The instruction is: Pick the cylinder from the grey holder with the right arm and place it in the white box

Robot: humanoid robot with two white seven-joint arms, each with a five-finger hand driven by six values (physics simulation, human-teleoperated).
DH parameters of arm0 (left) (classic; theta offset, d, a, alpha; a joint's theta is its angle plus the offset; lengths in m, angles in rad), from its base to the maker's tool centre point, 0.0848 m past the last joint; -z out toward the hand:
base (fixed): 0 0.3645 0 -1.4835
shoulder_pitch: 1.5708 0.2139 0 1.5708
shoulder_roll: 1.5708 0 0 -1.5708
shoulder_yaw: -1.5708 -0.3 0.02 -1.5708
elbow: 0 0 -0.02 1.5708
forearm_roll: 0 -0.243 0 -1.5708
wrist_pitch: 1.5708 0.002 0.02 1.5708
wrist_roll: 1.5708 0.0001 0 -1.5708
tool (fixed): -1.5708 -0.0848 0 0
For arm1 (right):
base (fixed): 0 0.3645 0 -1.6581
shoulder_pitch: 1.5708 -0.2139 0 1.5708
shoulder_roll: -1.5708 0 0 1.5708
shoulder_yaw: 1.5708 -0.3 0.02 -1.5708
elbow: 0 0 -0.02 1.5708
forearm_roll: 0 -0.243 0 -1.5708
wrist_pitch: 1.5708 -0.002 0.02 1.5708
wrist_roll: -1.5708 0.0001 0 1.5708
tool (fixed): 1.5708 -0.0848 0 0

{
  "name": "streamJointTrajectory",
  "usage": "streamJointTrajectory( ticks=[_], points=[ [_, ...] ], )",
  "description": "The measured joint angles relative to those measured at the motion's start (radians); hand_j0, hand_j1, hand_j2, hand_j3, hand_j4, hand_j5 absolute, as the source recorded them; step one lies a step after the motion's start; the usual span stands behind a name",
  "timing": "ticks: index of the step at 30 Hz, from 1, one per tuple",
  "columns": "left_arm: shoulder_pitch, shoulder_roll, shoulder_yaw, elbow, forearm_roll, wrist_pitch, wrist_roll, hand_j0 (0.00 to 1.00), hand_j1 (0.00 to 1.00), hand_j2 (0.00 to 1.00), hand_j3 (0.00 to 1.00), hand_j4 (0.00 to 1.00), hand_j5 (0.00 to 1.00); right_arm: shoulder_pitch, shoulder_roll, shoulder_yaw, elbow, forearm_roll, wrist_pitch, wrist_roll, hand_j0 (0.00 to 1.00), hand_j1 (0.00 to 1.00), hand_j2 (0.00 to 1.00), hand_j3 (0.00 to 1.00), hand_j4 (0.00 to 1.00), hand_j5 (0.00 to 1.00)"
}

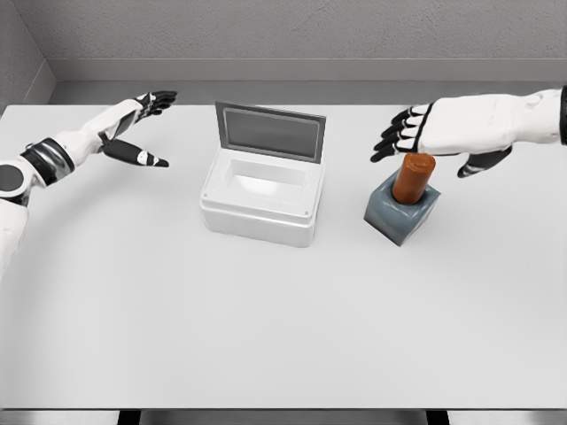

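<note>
On the tabletop [266,328] the white box [260,199] sits near centre, lid up at its 12 o'clock edge. At its 3 o'clock stands the grey holder [401,211], the brown cylinder [414,177] upright in it. Just past the cylinder hovers the right hand [425,133], fingers spread, holding nothing. At 10 o'clock the left hand [142,124] hangs open too.
</note>
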Motion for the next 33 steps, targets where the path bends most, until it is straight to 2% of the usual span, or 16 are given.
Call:
streamJointTrajectory(
  ticks=[3,9,10,20,33],
  points=[
    [-0.003,0.0,0.001,0.001,0.0,0.002,0.0,1.0,1.0,1.0,1.0,1.0,1.0,0.017,0.009,0.013,0.027,-0.03,0.0,0.002,1.0,1.0,1.0,1.0,1.0,1.0],
    [-0.046,-0.022,-0.005,0.002,-0.005,0.015,-0.001,1.0,1.0,1.0,1.0,1.0,1.0,0.02,0.006,0.011,0.046,-0.097,0.0,0.002,1.0,1.0,1.0,1.0,1.0,1.0],
    [-0.057,-0.03,-0.005,0.002,-0.014,0.022,-0.001,1.0,1.0,1.0,1.0,1.0,1.0,0.044,0.008,0.012,0.047,-0.103,0.0,0.003,1.0,1.0,1.0,1.0,1.0,1.0],
    [-0.058,-0.05,-0.004,0.014,-0.036,0.039,-0.001,1.0,1.0,1.0,1.0,1.0,1.0,0.061,0.008,-0.017,0.056,-0.137,0.0,0.007,1.0,1.0,1.0,1.0,1.0,1.0],
    [-0.055,-0.046,0.001,0.025,-0.038,0.038,-0.001,1.0,1.0,1.0,1.0,1.0,1.0,0.071,0.026,-0.061,0.069,-0.127,0.0,0.03,1.0,1.0,1.0,1.0,1.0,1.0]
  ],
)
